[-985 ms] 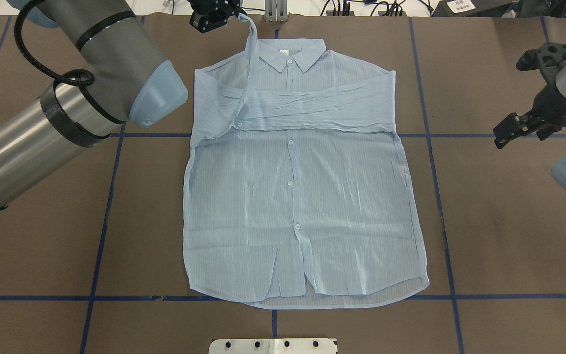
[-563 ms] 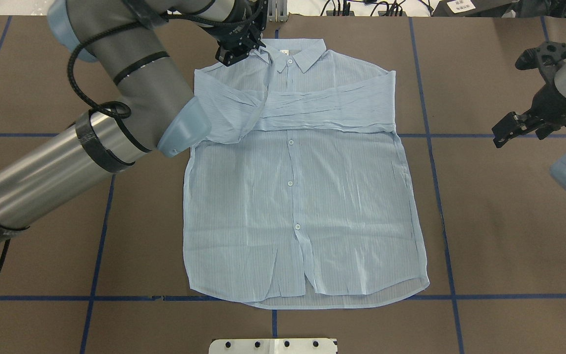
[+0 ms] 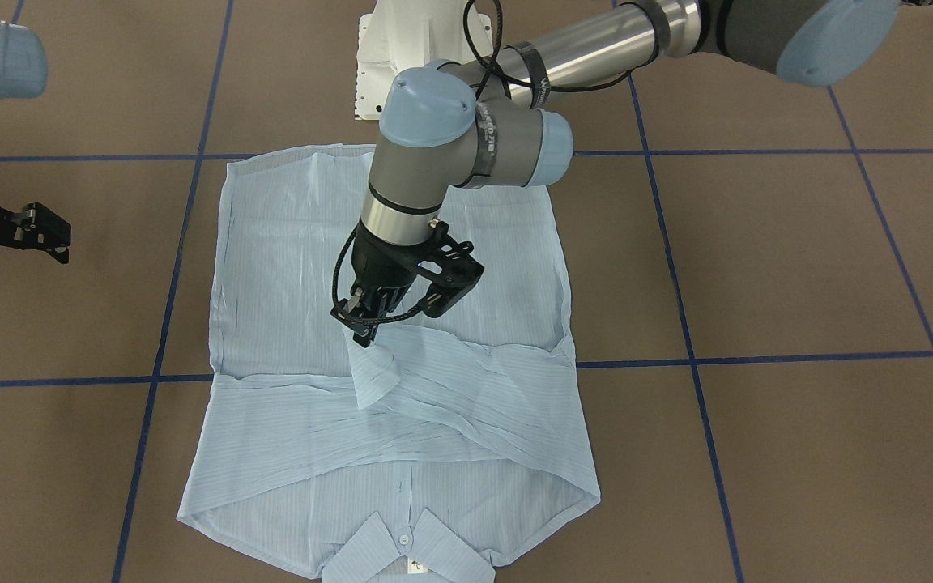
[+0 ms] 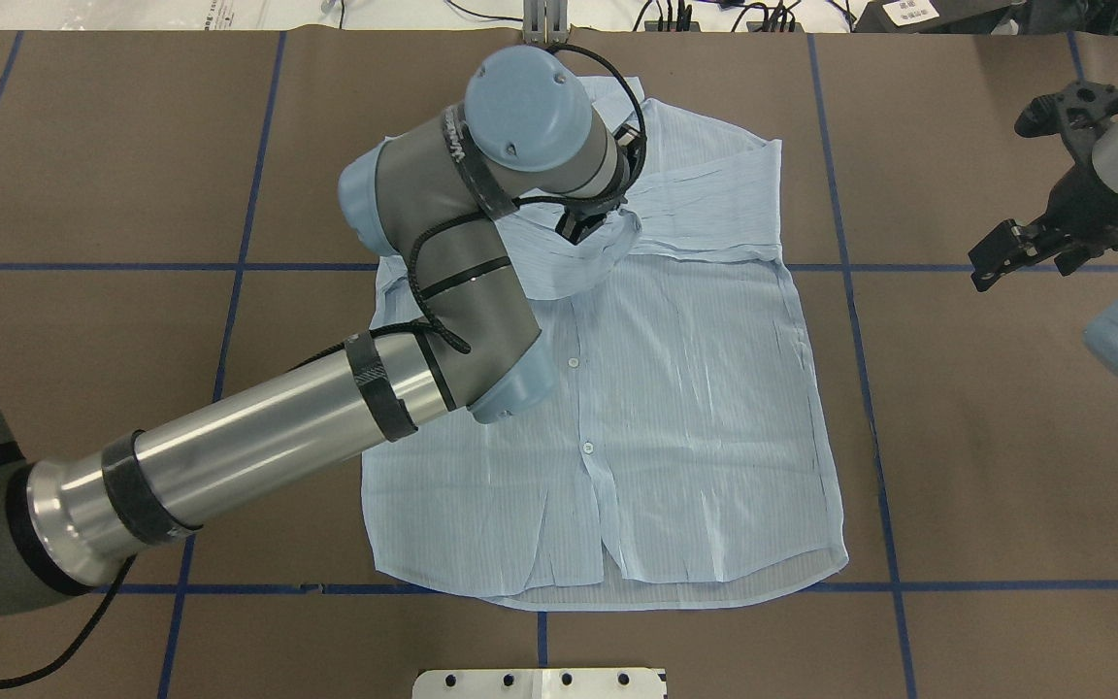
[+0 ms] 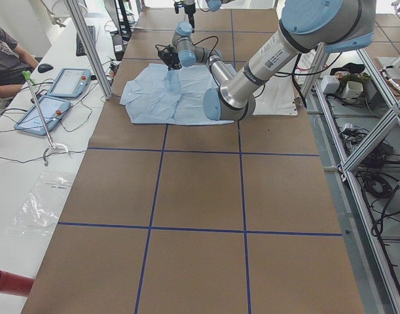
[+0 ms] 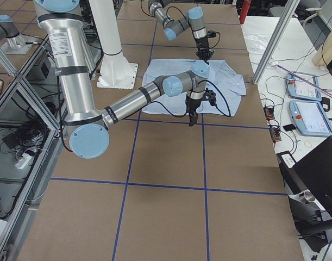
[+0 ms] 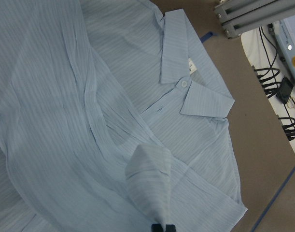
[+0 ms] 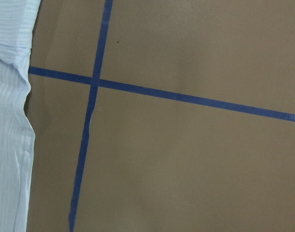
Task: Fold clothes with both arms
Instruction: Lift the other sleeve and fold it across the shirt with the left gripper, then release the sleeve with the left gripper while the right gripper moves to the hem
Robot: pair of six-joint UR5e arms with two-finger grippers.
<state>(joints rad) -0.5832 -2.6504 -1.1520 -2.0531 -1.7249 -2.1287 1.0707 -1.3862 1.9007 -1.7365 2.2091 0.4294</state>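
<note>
The pale-blue striped shirt (image 4: 695, 388) lies flat, buttons up, on the brown table, collar (image 3: 402, 551) at the far side from the robot. One sleeve (image 4: 705, 209) lies folded across the chest. My left gripper (image 3: 361, 320) is shut on the other sleeve's cuff (image 7: 149, 179) and holds it just above the chest, so the sleeve drapes over the folded one. In the overhead view the left wrist hides most of that gripper (image 4: 578, 225). My right gripper (image 4: 986, 260) is open and empty, above bare table beyond the shirt's edge (image 8: 7, 145).
The white pedestal base (image 3: 410, 48) stands at the robot's side of the table. Blue tape lines (image 4: 850, 291) cross the brown surface. A metal post (image 4: 542, 19) stands at the far edge. Tablets (image 5: 69, 82) and a seated person (image 5: 6, 59) are beyond it.
My left gripper has carried the sleeve cuff from the far edge by the collar inward over the chest, and the arm has swung across the shirt. The right arm has barely moved.
</note>
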